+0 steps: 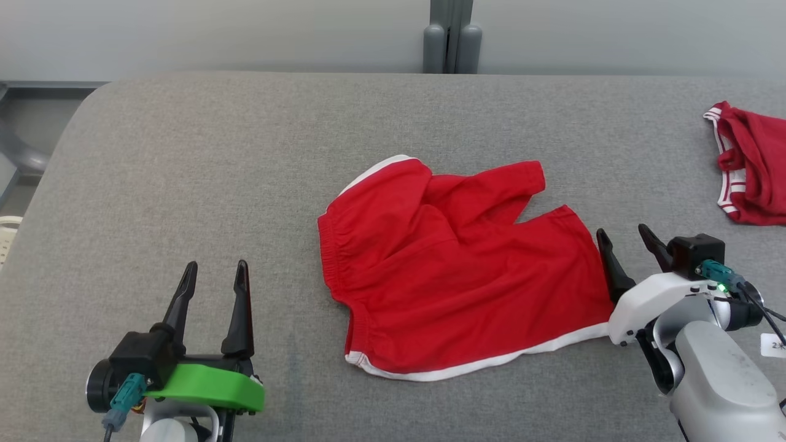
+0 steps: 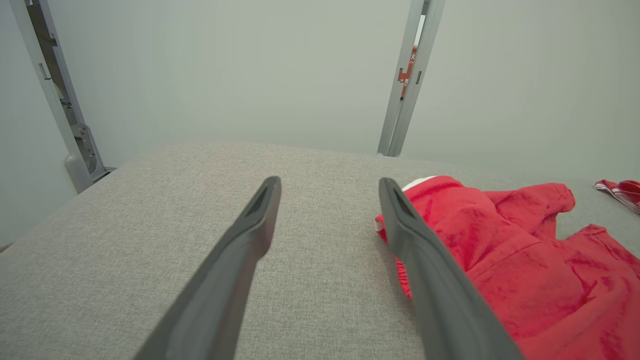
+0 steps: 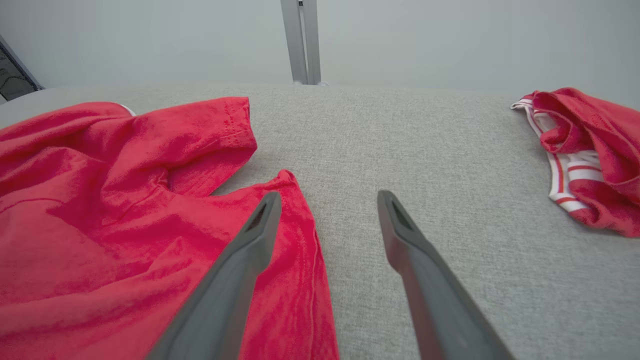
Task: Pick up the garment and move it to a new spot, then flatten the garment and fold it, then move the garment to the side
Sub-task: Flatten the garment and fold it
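Garment: red shorts [image 1: 454, 270] with white trim, lying rumpled on the grey fabric-covered table [image 1: 184, 153], a little right of centre in the head view.
Lie of the cloth: the near part is mostly flat, while the far part is bunched and lapped over itself. The gathered waistband [image 1: 328, 258] faces the robot's left and the two leg openings face its right, with a notch between them.
Left gripper [image 1: 217, 265]: low at the left of the head view, fingers spread wide and holding nothing, near the waistband but clear of it.
Right gripper [image 1: 622, 231]: fingers spread wide and empty, just beside the right leg hem [image 1: 592, 270]. In the right wrist view one finger lies across the hem edge and the other over bare table. Whether either touches the cloth cannot be told.
Likely handling: light, thin, soft and limp. It should sag and drape when lifted, and it is neither fragile nor slippery. The woven table cover may drag on it.
Where to take hold: probably the thick elastic waistband on the left and the stitched leg hem on the right, pinched at the edge so the cloth hangs spread.
Risk: catching one layer only, or leaving the far fold bunched.
Other cloth: a second red garment [image 1: 752, 166] with white stripes, at the far right and well apart.
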